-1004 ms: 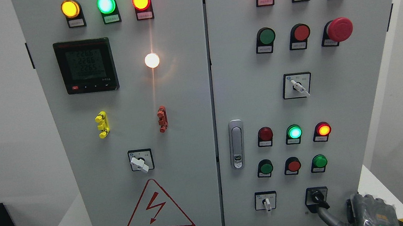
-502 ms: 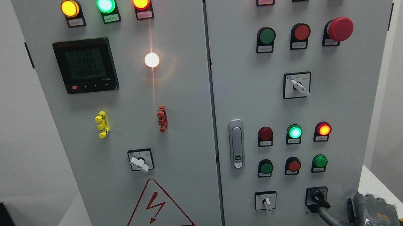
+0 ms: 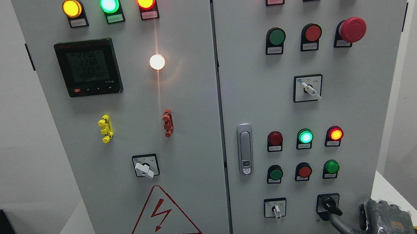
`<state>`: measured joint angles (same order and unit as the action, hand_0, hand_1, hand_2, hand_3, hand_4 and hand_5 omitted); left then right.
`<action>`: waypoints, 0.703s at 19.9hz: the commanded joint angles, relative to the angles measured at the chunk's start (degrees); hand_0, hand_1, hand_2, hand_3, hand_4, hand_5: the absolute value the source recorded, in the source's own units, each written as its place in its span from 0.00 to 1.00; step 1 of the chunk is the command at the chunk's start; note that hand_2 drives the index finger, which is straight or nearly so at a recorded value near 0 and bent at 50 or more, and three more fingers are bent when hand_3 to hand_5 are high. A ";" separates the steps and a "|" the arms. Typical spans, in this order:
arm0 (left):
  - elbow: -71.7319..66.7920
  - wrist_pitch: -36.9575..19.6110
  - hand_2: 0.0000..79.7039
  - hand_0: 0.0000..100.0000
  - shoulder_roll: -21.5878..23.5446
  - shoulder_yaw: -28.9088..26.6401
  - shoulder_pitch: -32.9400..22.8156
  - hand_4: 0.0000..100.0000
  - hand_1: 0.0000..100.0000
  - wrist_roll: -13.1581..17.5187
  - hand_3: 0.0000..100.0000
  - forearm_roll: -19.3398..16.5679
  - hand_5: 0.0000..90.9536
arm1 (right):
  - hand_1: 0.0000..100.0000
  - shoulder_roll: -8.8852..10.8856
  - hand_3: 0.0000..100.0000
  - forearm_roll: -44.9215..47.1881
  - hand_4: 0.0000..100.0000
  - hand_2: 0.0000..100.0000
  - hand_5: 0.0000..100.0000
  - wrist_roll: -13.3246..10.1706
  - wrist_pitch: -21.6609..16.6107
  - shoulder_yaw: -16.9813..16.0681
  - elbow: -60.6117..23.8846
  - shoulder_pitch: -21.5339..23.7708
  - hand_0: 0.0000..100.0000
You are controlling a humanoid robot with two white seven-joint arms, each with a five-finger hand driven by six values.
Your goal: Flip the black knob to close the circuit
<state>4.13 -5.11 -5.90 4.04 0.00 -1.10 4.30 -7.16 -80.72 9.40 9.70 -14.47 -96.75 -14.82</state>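
The black knob (image 3: 328,203) sits in a black square plate at the lower right of the grey cabinet's right door (image 3: 367,115). Its handle points down and to the right. My right hand (image 3: 382,218) comes in at the bottom right corner, mostly cut off by the picture's edge. A dark grey part of the hand stretches up and left until it meets the underside of the knob's handle. How the hand stands around the knob is hidden. The left arm does not show.
A white selector switch (image 3: 276,210) sits left of the knob, with another (image 3: 309,90) higher up. Three push buttons (image 3: 304,171) lie above the knob, and a red mushroom stop button (image 3: 352,29) is further up. A silver door handle (image 3: 245,148) is at the centre. A white ledge (image 3: 387,195) projects at the lower right.
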 commanded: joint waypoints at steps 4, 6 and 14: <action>0.00 0.02 0.00 0.12 0.01 0.00 -0.35 0.00 0.56 -0.04 0.00 0.00 0.00 | 0.00 -0.31 1.00 0.04 0.97 0.91 0.99 -0.26 -0.38 0.67 -1.16 0.93 0.00; 0.00 0.02 0.00 0.12 0.01 0.00 -0.35 0.00 0.56 -0.04 0.00 0.00 0.00 | 0.00 -0.48 1.00 0.04 0.97 0.91 0.99 -0.26 -0.91 1.02 -1.16 1.45 0.00; 0.00 0.02 0.00 0.12 0.01 0.00 -0.35 0.00 0.56 -0.04 0.00 0.00 0.00 | 0.00 -0.48 1.00 0.74 0.97 0.91 0.99 -0.35 -1.44 4.54 -0.81 3.30 0.00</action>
<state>4.13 -5.11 -5.90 4.04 0.00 -1.10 4.31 -7.45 -80.20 8.24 8.53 -12.82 -97.70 -12.51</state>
